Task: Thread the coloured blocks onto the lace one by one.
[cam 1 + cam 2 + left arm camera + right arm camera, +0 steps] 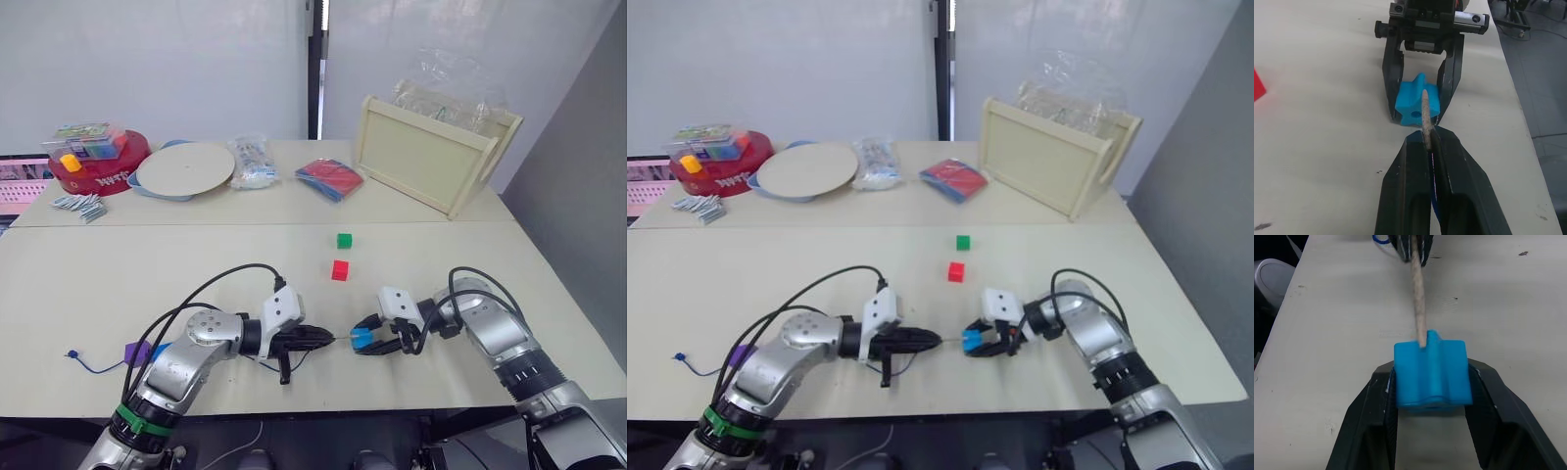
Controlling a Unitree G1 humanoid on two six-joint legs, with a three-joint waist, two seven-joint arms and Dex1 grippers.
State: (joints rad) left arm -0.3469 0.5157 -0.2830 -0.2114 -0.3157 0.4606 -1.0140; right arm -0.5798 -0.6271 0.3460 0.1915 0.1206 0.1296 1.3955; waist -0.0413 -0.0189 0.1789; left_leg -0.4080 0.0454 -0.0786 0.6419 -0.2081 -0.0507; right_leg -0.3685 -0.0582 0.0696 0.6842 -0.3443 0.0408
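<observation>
L tool (1429,139) pinched on lace (1426,110) just behind pale tip; tip touching blue block (1431,369), which R tool (1432,396) clamps low over table (196,264). Red block (340,270), green block (344,240) loose nearby.

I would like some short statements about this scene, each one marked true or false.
1. The right gripper holds a blue block between its fingers. True.
2. The left gripper is open and holds nothing. False: it is shut on the lace near its pale tip.
3. A red block and a green block lie loose on the table. True.
4. The green block lies nearer the robot than the red one. False: it lies farther away.
</observation>
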